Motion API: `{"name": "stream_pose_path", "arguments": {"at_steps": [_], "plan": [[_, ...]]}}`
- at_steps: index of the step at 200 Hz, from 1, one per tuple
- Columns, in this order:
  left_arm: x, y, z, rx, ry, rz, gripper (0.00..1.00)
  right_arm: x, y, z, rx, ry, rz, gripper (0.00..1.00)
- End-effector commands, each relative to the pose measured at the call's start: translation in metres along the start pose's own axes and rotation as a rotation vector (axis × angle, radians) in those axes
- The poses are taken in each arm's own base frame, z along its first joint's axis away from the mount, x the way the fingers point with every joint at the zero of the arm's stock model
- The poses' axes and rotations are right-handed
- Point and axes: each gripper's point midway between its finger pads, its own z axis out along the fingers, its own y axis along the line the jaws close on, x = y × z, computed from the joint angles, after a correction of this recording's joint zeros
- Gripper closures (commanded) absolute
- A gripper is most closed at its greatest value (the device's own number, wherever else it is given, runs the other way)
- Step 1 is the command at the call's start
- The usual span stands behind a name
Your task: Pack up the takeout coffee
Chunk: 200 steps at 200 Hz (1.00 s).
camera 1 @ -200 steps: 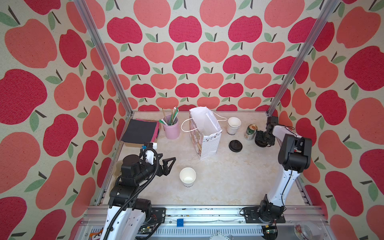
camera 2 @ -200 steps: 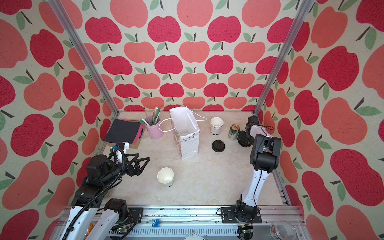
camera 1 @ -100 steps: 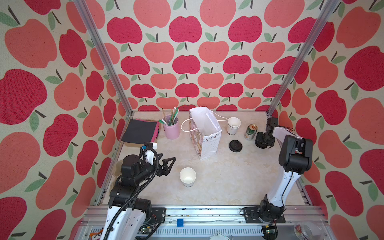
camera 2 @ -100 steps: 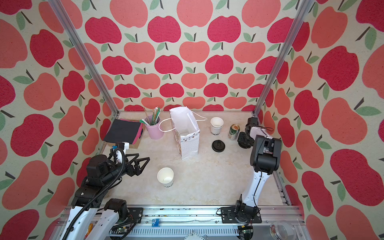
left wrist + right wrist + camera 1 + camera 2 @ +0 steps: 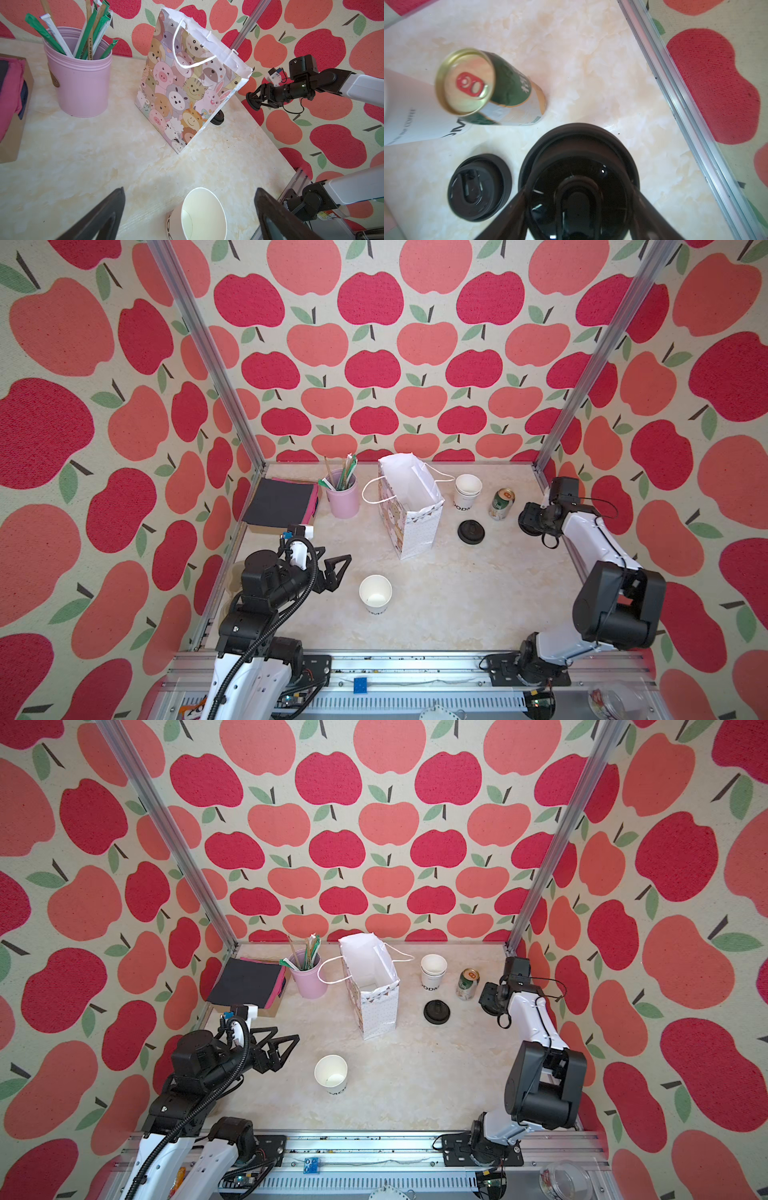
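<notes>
at the near side of the pale, marbled table [image 5: 478, 593], about 7 o'clock of its middle, the paper cup [image 5: 375, 595] is stood upright. it is a white tapered cylinder, uncovered and empty, with dark lettering low on its wall. at the cup's 10 o'clock the left claw [image 5: 338, 574] is held apart from it, its black triangular fingers spread wide with nothing between them. farther back, at the cup's 12 o'clock, a paper bag [image 5: 415, 531] is stood open, white inside, with cartoon animals printed on one face and white cord handles. at the bag's 3 o'clock a second lid [image 5: 471, 531], a round black plastic disc, is laid flat on the table. at 3 o'clock of that, the right claw [image 5: 582, 187] is clamped on the rim of a black lid [image 5: 579, 145]; whether this lid touches the table cannot be told. behind them a green metal can [image 5: 502, 504] with a gold top and a stack of white cups [image 5: 467, 493] are stood side by side. at the far left a smooth pink tub [image 5: 344, 502] of wrapped straws [image 5: 347, 472] is set beside a black square sheet [image 5: 280, 502] laid on a cardboard box [image 5: 14, 124].
</notes>
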Motion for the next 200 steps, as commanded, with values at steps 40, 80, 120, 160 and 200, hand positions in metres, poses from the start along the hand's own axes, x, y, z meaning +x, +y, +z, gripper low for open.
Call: {"name": "stream_pose_path", "arguments": {"at_steps": [40,80,120,160,200], "plan": [[-0.002,-0.003,-0.001,0.02,-0.017,0.015,0.01,0.014,0.062,-0.084,-0.223,-0.09,-0.074,0.35],[-0.002,-0.003,-0.001,0.02,-0.018,0.017,0.01,0.034,0.116,-0.13,-0.427,-0.111,-0.169,0.35],[-0.002,-0.003,-0.001,0.019,-0.018,0.016,0.01,0.069,0.173,-0.156,-0.615,-0.053,-0.305,0.35],[-0.002,-0.002,-0.001,0.017,-0.019,0.016,0.01,0.112,0.22,-0.178,-0.722,-0.005,-0.526,0.35],[-0.002,-0.002,-0.001,0.013,-0.02,0.016,0.01,0.158,0.263,-0.2,-0.815,0.036,-0.71,0.34]]}}
